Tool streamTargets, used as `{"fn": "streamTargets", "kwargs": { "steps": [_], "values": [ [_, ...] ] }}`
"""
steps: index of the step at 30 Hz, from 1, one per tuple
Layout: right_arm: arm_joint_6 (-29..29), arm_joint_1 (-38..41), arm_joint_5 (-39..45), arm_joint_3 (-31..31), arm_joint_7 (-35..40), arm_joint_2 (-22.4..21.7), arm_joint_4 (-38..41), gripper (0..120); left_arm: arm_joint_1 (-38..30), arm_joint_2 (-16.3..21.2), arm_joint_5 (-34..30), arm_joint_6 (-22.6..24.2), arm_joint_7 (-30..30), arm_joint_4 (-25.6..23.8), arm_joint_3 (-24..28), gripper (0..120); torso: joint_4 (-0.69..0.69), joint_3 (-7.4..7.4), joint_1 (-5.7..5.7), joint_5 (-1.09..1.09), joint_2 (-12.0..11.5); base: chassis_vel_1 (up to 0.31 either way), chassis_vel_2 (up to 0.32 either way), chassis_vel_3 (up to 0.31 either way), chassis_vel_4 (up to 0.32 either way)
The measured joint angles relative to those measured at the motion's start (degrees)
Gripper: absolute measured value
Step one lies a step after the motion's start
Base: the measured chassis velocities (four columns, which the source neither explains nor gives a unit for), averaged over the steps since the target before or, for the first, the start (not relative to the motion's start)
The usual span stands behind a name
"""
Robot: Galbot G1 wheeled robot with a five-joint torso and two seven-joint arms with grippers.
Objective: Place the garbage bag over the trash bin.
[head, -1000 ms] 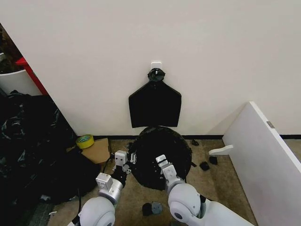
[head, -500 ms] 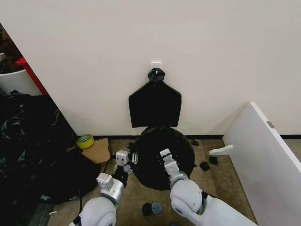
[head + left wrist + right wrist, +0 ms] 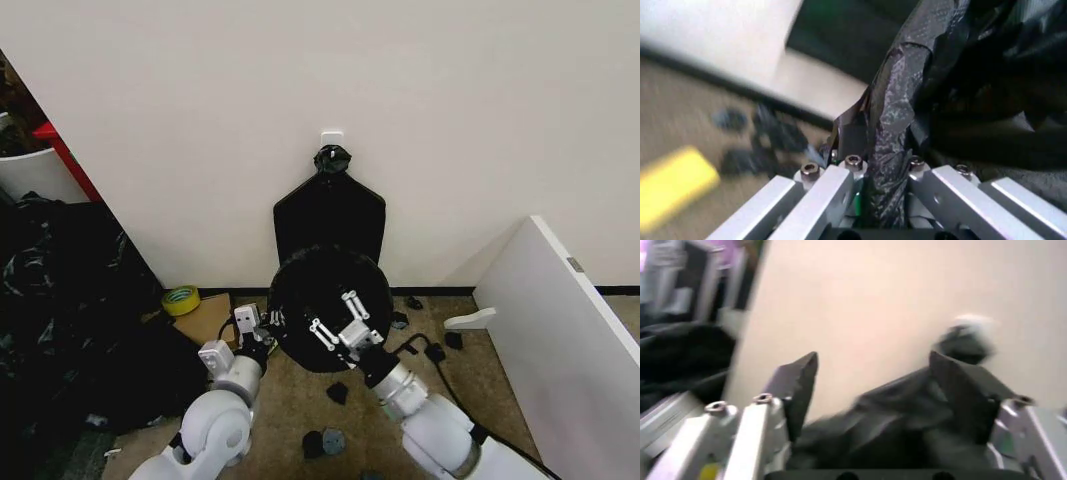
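Garbage bag (image 3: 325, 295) hangs as a round black disc at the middle of my head view, its opening facing me, its depth running away toward the wall at 12 o'clock. I cannot make out the bin beneath it. At the disc's 9 o'clock edge my left gripper (image 3: 262, 325) is clamped on a fold of the plastic (image 3: 890, 150), the film pinched between both fingers. At 6 o'clock my right gripper (image 3: 335, 318) sits with fingers spread wide (image 3: 870, 390), nothing held between them.
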Motion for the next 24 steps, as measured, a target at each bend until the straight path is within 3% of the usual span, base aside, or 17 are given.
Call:
{"fn": "streamTargets", "kwargs": {
  "steps": [2,9,12,16,24],
  "values": [
    [-0.4,-1.4,-2.0,0.8,6.2,0.5,1.0,73,-0.3,-2.2,-5.4,4.3,-3.5,-0.4,-0.6,1,-0.02,0.0,0.0,0.0,0.0,0.0,0.0,0.0,0.0],
    [-3.3,-3.9,-5.1,1.3,14.2,0.9,2.0,97,-0.4,-4.8,-11.9,10.3,-10.8,-0.8,-1.6,1,-0.01,0.0,0.0,0.0,0.0,0.0,0.0,0.0,0.0],
    [-4.2,-4.0,-5.1,1.3,15.2,1.0,2.1,100,-0.5,-5.2,-14.3,12.1,-13.0,-0.9,-3.0,1,-0.02,0.0,0.0,-0.01,0.0,0.0,0.0,0.0,0.0],
    [-5.3,-4.2,-5.0,1.2,16.6,1.3,1.9,100,-1.0,-5.9,-20.3,15.5,-17.9,-0.9,-8.8,1,0.0,0.0,0.0,0.0,0.0,0.0,0.0,0.0,0.0],
    [-8.3,-5.9,-5.3,0.9,19.5,1.2,1.1,100,-0.5,-4.8,-22.4,15.7,-19.8,0.1,-12.5,1,0.0,0.0,0.0,-0.01,0.0,0.0,0.0,0.0,0.0]
  ]
}}
